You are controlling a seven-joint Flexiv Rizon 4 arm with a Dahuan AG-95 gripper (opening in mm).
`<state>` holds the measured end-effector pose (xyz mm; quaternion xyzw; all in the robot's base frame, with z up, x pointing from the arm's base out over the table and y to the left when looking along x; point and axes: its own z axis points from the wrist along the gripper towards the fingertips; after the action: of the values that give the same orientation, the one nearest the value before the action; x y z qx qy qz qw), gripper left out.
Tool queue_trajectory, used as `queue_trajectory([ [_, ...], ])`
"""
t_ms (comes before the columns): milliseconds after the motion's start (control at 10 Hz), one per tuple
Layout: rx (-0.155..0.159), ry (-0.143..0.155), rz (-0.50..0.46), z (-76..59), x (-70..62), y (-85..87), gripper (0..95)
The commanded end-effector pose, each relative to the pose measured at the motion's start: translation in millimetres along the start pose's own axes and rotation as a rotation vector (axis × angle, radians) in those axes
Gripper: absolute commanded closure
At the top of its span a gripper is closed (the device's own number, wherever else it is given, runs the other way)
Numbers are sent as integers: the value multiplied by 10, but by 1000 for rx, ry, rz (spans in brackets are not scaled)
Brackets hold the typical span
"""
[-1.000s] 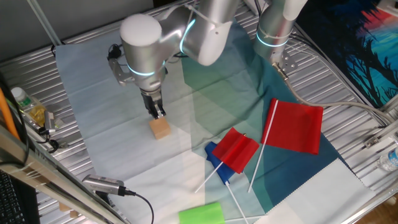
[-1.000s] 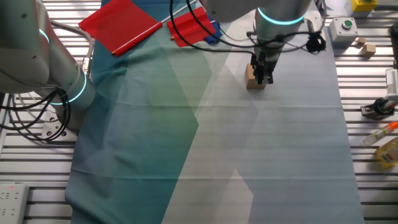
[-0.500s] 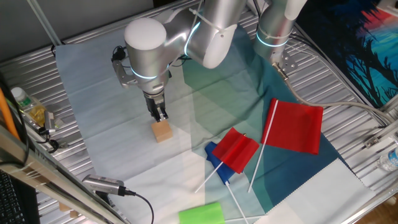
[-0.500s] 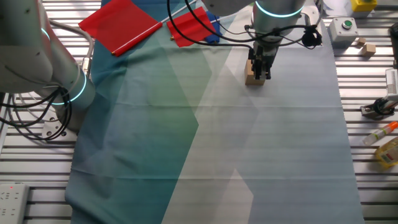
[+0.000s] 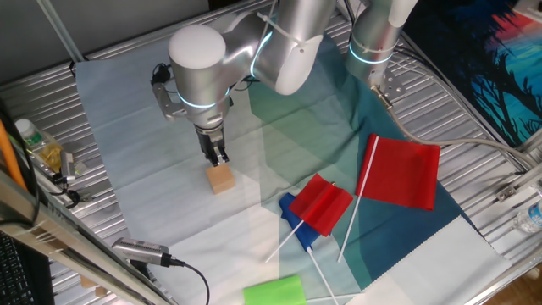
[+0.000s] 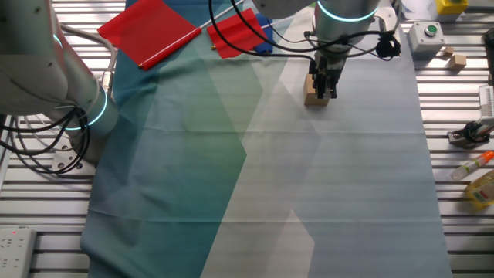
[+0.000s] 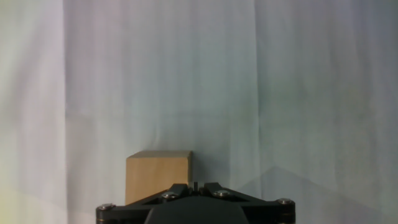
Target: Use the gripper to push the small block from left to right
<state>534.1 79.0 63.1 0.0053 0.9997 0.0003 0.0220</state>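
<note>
My jaws are pressed together, gripper (image 5: 219,158) tip just beside the small wooden cube (image 5: 221,178), which lies ahead and slightly left of them.

table (image 5: 474,271): slatted metal | cloth (image 6: 347,177): grey-teal, creased | light: even

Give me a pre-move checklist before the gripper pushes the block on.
1. Gripper beside the block, not above it: ok.
2. Fingers shut for a firm pushing tip: ok, they look closed.
3. Tip touching the block: cannot tell; the hand view shows them very close.
4. Block flat on the cloth: ok.
5. Path ahead free: ok; the small flag lies off to one side.
6. Idle arm out of the way: ok.
</note>
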Motion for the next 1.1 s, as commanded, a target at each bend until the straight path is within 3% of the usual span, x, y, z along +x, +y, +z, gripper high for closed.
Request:
queue_trajectory([
  [100,-1,-2,4,-23,-6,-10,950],
  [300,0,-1,9,-74,-27,-27,950],
  [500,-4,4,1,-305,-101,-83,950],
  [800,-4,37,-52,-980,-191,-264,950],
  [1000,-5,76,-59,-1344,-156,-327,950],
  [1100,-6,82,-60,-1432,-139,-337,950],
])
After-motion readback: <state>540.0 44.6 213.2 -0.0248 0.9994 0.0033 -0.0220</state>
